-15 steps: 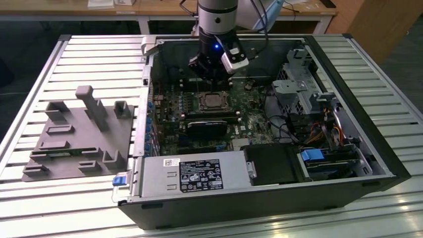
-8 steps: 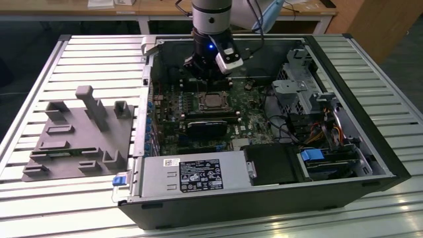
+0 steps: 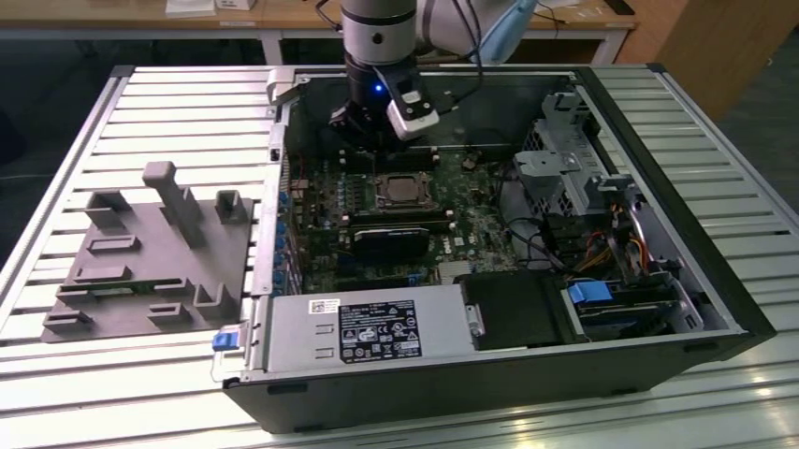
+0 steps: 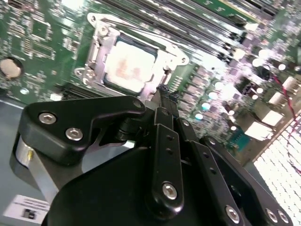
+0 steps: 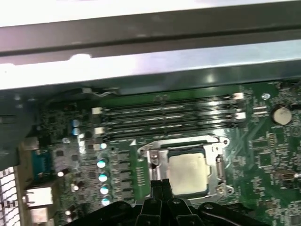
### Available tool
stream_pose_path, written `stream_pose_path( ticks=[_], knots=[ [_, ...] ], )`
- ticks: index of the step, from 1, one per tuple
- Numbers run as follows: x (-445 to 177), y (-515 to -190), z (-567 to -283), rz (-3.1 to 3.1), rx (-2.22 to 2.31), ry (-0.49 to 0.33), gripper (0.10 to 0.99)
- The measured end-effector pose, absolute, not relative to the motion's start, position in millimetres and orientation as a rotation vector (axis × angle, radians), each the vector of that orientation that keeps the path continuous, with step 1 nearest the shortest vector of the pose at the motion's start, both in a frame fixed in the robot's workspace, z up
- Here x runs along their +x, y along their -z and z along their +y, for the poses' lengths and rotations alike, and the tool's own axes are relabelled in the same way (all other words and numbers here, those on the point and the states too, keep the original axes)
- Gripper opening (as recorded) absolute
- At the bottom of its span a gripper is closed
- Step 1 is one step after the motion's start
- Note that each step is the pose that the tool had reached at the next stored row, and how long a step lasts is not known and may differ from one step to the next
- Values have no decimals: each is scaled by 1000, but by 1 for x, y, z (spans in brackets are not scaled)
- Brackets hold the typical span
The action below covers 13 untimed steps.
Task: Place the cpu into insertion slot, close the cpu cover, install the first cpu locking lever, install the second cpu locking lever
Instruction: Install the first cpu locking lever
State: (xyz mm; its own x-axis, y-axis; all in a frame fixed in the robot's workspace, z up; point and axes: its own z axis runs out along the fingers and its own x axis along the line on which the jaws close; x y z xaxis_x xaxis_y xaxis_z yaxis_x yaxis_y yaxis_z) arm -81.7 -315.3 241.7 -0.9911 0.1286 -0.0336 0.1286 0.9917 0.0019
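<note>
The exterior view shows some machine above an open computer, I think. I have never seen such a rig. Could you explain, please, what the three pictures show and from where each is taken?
The exterior view looks from outside at a robot arm reaching down into an open computer case, which lies on a slatted table. On that view's left lies a grey holder. The two wrist views come from cameras that ride on the arm, so they look past its claw at the green board inside the case. The cpu, a square grey chip, sits in place on the board, and the silvery cover lies down around it. The claw is shut, with its tips just beside the cover, and I see nothing between them.
</note>
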Motion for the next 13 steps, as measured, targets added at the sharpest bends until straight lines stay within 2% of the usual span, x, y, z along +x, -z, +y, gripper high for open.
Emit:
stream_pose_path(
  ticks=[13],
  knots=[
    [-97,-245,-315,3099,199,-2,102]
  ],
)
